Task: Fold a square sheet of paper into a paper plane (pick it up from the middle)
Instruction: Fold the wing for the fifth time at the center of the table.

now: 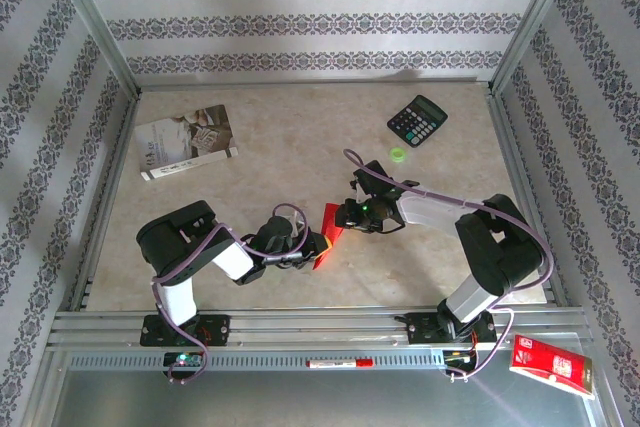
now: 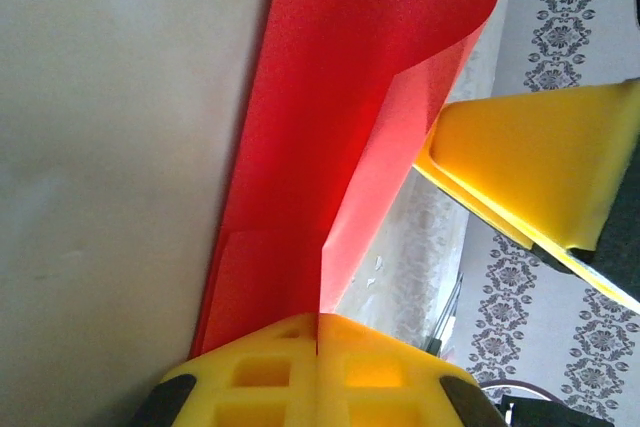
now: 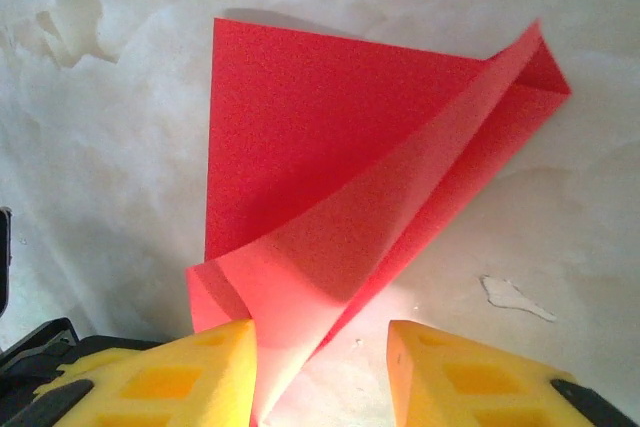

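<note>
Your left fingers (image 2: 255, 372) are pressed together, pinching the red square sheet of paper (image 2: 320, 127), which lies partly curled up off the bench (image 1: 270, 147), well to the near-left of the calculator (image 1: 417, 120), while your right fingers (image 3: 470, 372) stand spread around its lifted flap.

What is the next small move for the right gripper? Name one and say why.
Probably close the right gripper on the curled flap of the red sheet: its fingers stand apart with the flap's edge between them, while the left gripper is shut on the sheet.
</note>
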Available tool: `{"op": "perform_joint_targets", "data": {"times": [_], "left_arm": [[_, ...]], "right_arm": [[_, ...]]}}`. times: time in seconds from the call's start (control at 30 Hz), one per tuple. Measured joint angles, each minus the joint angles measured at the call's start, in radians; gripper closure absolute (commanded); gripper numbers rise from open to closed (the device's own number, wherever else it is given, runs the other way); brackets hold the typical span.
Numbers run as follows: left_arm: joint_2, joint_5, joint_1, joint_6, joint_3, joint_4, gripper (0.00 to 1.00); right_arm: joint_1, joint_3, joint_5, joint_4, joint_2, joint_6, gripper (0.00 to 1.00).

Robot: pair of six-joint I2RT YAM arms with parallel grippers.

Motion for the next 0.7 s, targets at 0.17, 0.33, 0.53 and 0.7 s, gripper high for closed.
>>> {"op": "perform_joint_targets", "data": {"times": [0.17,0.33,0.53,0.7], "left_arm": [[0.0,-0.006,0.0,-0.005,-0.006,0.008,1.0],[0.005,-0.008,0.0,-0.013,-0.01,0.021,1.0],[0.006,-0.014,0.0,-0.023,-0.021,0.038,1.0],[0.006,-0.02,0.0,-0.027,-0.027,0.048,1.0]], "right_arm": [[0.002,0.0,-0.008,0.016,-0.028,-0.018,0.64],[0.027,0.0,-0.034,0.051,-0.027,-0.023,0.69],[0.047,0.015,-0.054,0.064,0.008,-0.026,0.73],[0.047,0.031,-0.053,0.072,0.041,-0.029,0.75]]}}
